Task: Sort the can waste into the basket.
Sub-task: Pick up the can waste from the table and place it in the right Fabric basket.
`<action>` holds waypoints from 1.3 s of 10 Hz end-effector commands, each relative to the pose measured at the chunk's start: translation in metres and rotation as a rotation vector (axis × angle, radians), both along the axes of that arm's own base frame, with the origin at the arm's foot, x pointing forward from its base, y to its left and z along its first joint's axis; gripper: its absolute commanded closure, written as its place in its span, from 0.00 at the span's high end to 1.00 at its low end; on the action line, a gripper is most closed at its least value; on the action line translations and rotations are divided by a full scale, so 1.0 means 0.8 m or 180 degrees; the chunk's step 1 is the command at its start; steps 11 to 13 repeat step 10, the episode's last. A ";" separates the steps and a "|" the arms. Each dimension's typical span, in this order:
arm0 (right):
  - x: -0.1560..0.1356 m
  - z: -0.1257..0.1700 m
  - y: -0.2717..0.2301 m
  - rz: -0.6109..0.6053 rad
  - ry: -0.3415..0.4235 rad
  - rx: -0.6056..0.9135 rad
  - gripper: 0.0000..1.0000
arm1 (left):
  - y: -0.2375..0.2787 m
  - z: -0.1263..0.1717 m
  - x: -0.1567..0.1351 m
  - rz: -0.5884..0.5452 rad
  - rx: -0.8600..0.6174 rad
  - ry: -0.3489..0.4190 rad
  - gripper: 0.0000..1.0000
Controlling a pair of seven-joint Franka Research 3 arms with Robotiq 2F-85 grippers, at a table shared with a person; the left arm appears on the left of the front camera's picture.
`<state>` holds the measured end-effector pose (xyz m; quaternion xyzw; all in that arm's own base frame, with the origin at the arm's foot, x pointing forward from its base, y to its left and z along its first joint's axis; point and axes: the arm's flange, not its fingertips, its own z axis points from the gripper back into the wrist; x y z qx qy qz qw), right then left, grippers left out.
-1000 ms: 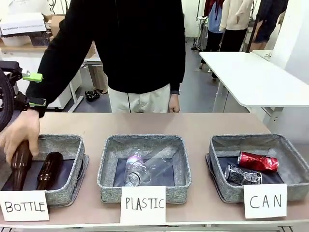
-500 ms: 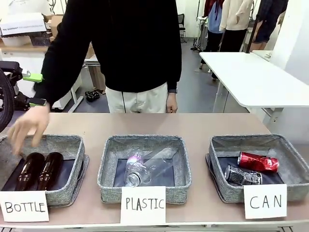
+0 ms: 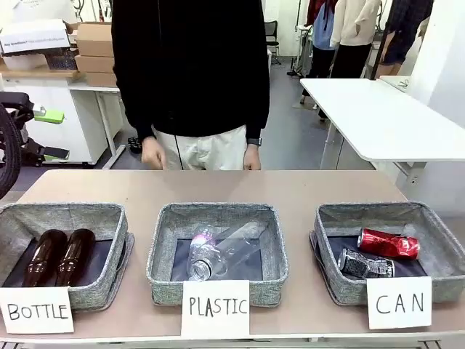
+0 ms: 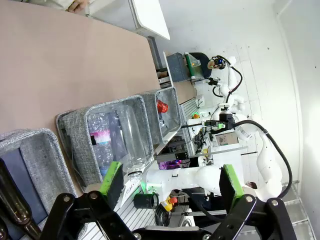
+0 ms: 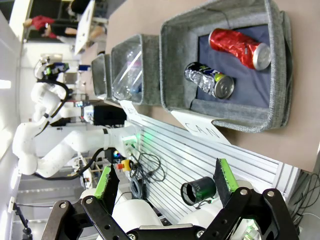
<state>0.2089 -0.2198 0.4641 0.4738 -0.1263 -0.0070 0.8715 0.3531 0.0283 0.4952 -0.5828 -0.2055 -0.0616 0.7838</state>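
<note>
I see the red can (image 3: 388, 243) and the black and silver can (image 3: 365, 264) lying side by side inside the basket (image 3: 436, 222) marked CAN, at the surface's (image 3: 290, 185) right end; my left gripper (image 4: 170, 182) and right gripper (image 5: 165, 182) both stand wide apart, holding nothing.

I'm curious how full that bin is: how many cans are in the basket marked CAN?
2. The red can lies toward the back of the CAN basket; the black and silver can lies in front of it.

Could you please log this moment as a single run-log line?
red can in CAN basket | black and silver can in CAN basket | left hand open, empty | right hand open, empty
</note>
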 end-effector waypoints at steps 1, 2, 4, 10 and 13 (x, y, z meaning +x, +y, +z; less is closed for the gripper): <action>-0.001 0.003 -0.002 -0.0003 -0.0001 -0.0014 1.00 | 0.000 0.002 0.002 -0.0008 -0.0053 -0.0051 1.00; -0.001 0.003 -0.002 -0.0003 -0.0001 -0.0014 1.00 | 0.000 0.002 0.002 -0.0008 -0.0053 -0.0051 1.00; -0.001 0.003 -0.002 -0.0003 -0.0001 -0.0014 1.00 | 0.000 0.002 0.002 -0.0008 -0.0053 -0.0051 1.00; -0.001 0.003 -0.002 -0.0003 -0.0001 -0.0014 1.00 | 0.000 0.002 0.002 -0.0008 -0.0053 -0.0051 1.00; -0.001 0.003 -0.002 -0.0003 -0.0001 -0.0014 1.00 | 0.000 0.002 0.002 -0.0008 -0.0053 -0.0051 1.00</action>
